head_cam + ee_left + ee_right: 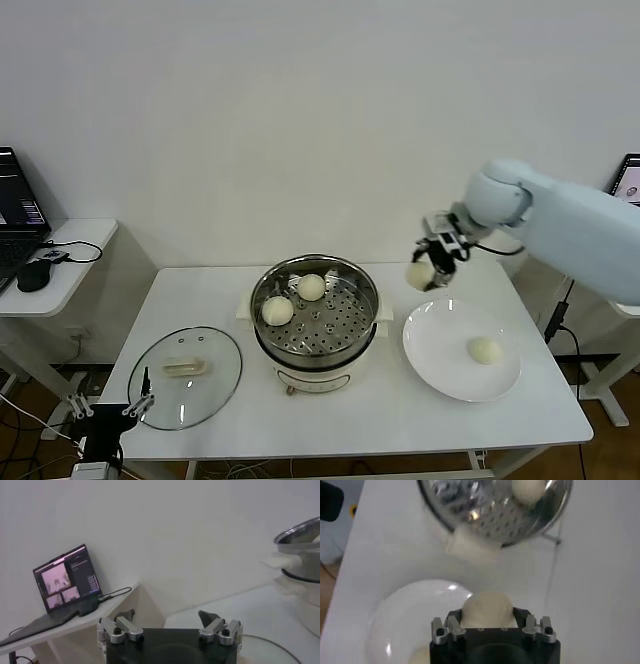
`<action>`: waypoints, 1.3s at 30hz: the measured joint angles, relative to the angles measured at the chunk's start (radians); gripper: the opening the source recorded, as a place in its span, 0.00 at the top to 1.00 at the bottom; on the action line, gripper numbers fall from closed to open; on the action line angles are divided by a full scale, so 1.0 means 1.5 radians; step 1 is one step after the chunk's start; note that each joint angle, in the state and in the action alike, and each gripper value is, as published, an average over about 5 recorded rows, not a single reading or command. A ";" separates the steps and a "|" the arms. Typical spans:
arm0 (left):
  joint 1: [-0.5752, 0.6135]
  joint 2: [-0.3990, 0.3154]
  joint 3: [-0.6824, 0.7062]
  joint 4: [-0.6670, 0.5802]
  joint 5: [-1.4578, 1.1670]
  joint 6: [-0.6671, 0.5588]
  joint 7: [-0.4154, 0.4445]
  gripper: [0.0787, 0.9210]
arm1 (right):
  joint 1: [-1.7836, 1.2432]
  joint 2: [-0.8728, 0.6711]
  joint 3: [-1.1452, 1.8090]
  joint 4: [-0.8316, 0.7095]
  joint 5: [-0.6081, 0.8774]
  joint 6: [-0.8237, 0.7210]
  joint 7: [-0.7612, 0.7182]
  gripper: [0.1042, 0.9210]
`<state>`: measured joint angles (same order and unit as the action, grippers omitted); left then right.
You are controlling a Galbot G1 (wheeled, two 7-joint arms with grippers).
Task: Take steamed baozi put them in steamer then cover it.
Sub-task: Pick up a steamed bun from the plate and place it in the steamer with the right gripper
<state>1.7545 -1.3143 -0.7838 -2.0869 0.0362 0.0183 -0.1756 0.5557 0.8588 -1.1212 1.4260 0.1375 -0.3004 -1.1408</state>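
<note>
The steel steamer [316, 345] stands mid-table with two baozi [311, 287] [277, 311] on its perforated tray. My right gripper [428, 272] is shut on a third baozi [487, 609], held in the air between the steamer's right rim and the white plate [440, 350]. A fourth baozi [485, 350] lies on that plate. The glass cover [186, 375] with its cream handle lies flat on the table left of the steamer. My left gripper [110, 408] hangs open and empty low at the table's front left corner, also seen in the left wrist view [170, 619].
A side table with a laptop [18, 215] and mouse [33, 276] stands far left. The steamer's rim [535, 527] shows beyond the held bun in the right wrist view. A cable runs off the table's right edge.
</note>
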 measured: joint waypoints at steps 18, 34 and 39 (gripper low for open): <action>0.008 -0.009 -0.027 -0.004 -0.001 -0.005 -0.007 0.12 | -0.041 0.234 -0.067 -0.067 -0.003 0.079 0.040 0.32; 0.005 -0.014 -0.025 -0.003 0.001 -0.006 -0.010 0.12 | -0.059 0.252 -0.101 -0.038 -0.054 0.196 0.049 0.32; 0.006 -0.015 -0.024 -0.004 0.002 -0.006 -0.010 0.12 | -0.055 0.245 -0.108 -0.023 -0.057 0.216 0.043 0.32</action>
<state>1.7630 -1.3373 -0.8198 -2.0924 0.0392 0.0097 -0.1911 0.4738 1.2263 -1.2838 1.3908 0.0516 0.0237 -1.0760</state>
